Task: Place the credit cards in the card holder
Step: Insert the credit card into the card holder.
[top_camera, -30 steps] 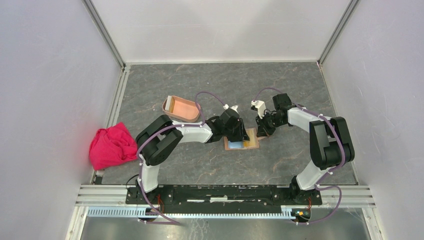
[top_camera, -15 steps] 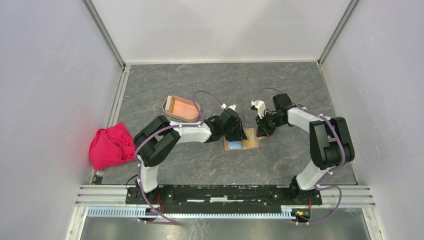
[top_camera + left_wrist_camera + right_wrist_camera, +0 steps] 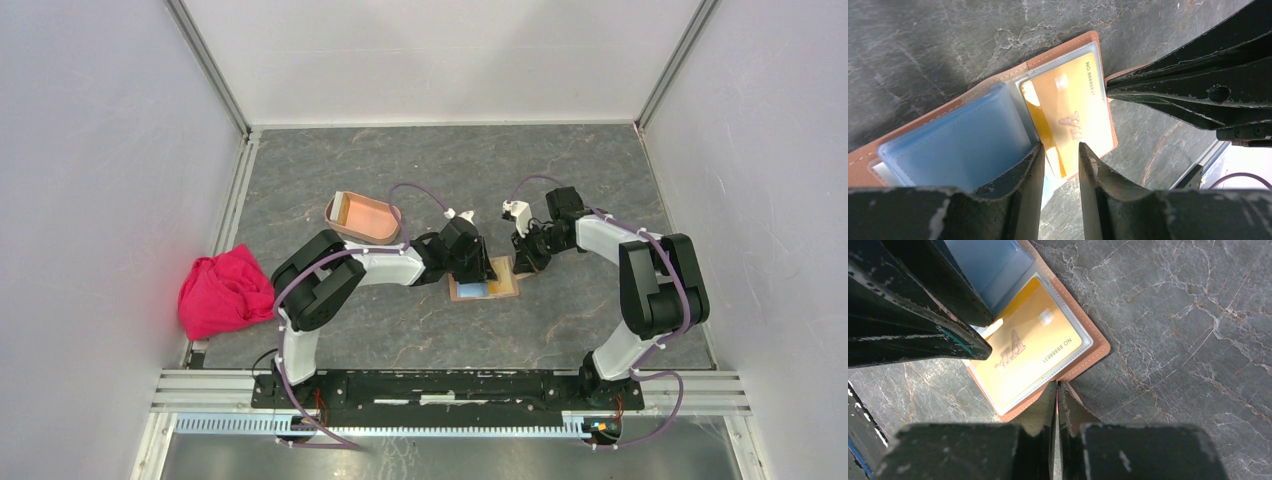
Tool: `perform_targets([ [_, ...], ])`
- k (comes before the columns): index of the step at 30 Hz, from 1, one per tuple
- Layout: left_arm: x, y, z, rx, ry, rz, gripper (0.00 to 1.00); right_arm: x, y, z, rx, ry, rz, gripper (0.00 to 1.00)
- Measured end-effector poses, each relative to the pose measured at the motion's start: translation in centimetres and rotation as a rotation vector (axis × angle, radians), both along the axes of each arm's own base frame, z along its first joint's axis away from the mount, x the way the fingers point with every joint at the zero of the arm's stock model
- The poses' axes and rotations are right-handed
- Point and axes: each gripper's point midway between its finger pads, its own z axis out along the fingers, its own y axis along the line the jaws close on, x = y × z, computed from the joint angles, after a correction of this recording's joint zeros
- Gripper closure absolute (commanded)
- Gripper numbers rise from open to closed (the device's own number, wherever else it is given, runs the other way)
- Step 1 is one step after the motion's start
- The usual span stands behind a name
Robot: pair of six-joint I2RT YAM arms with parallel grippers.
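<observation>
A flat brown leather wallet (image 3: 503,287) lies open mid-table. In its clear sleeves are a blue card (image 3: 958,140) and an orange card (image 3: 1073,110); both also show in the right wrist view, the orange card (image 3: 1028,352) and the blue card (image 3: 983,265). My left gripper (image 3: 1060,160) hovers low over the wallet. Its jaws stand a narrow gap apart, astride the orange card's near corner and a pale sleeve edge. My right gripper (image 3: 1057,395) is shut on the wallet's snap tab (image 3: 1075,402) at its right edge. The salmon-pink tray stands to the far left of the wallet.
A crumpled red cloth (image 3: 225,290) lies at the left edge of the table. White walls close in the left, right and back. The two grippers (image 3: 500,268) are close together over the wallet.
</observation>
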Motion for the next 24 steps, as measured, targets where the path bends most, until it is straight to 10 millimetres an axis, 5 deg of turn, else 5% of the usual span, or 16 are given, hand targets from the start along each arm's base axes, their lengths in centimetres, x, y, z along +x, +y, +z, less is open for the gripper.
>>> perform_targets([
  [9,0.0,-0.7,0.0,-0.039,0.000,-0.020,0.62,0.1,-0.1,0.0,-0.002,-0.006,0.003,0.91],
  [17,-0.2,0.2,0.3,-0.073,-0.036,-0.005,0.61,0.2,0.0,1.5,0.014,-0.063,0.019,0.79],
  [21,-0.4,2.3,2.4,-0.071,-0.109,0.006,0.61,0.4,0.1,3.3,0.033,-0.133,0.038,0.75],
  [24,0.3,3.6,5.9,-0.087,-0.228,0.006,0.57,0.4,0.2,4.7,0.046,-0.191,0.064,0.70],
])
